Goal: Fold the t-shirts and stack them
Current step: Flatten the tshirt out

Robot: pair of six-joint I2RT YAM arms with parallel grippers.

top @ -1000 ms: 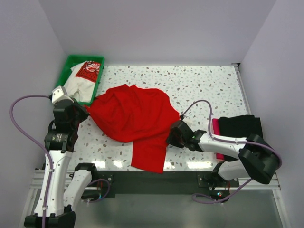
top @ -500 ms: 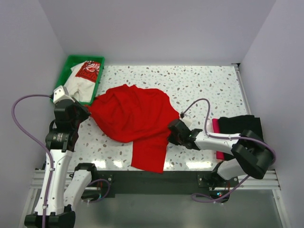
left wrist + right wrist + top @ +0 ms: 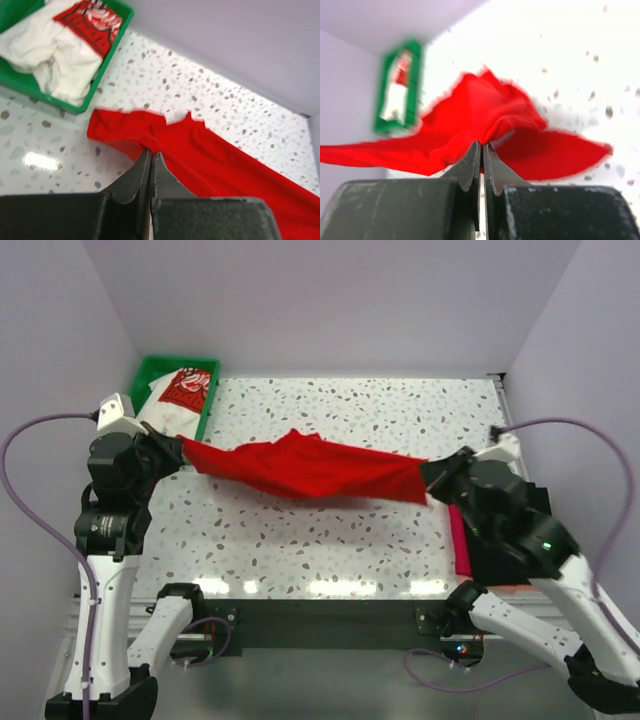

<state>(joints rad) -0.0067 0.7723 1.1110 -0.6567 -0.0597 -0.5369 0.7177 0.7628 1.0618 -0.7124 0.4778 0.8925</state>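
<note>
Top external view: the red shirt (image 3: 305, 468) is being held above the table (image 3: 400, 410) as a sagging band across the middle of the frame, stretched between the two grippers. Its left end is being pinched by the left gripper (image 3: 176, 447) at the left of the frame, just beside the lower right corner of the tray (image 3: 143, 375). Its right end is being clamped by the right gripper (image 3: 433, 478), right of centre. A small peak of cloth is being pushed up near the middle of the band. The white shirt (image 3: 160, 405), red print uppermost, is being carried crumpled in the tray at the upper left. A strip of the magenta shirt (image 3: 459, 540) is being shown at the lower right, below the right gripper, mostly covered by the black shirt.

In the left wrist view the left gripper (image 3: 151, 156) is being clenched on a fold of the red shirt (image 3: 210, 155) at lower centre. The cloth is being drawn off toward the lower right corner, with the tray (image 3: 116, 42) and white shirt (image 3: 55, 60) at the upper left.

In the right wrist view the right gripper (image 3: 482, 150) is likewise being clenched on a bunch of the red shirt (image 3: 485, 110) at the centre. The picture is blurred, and the tray (image 3: 415, 55) is being shown only as a green smear at the upper left.
</note>
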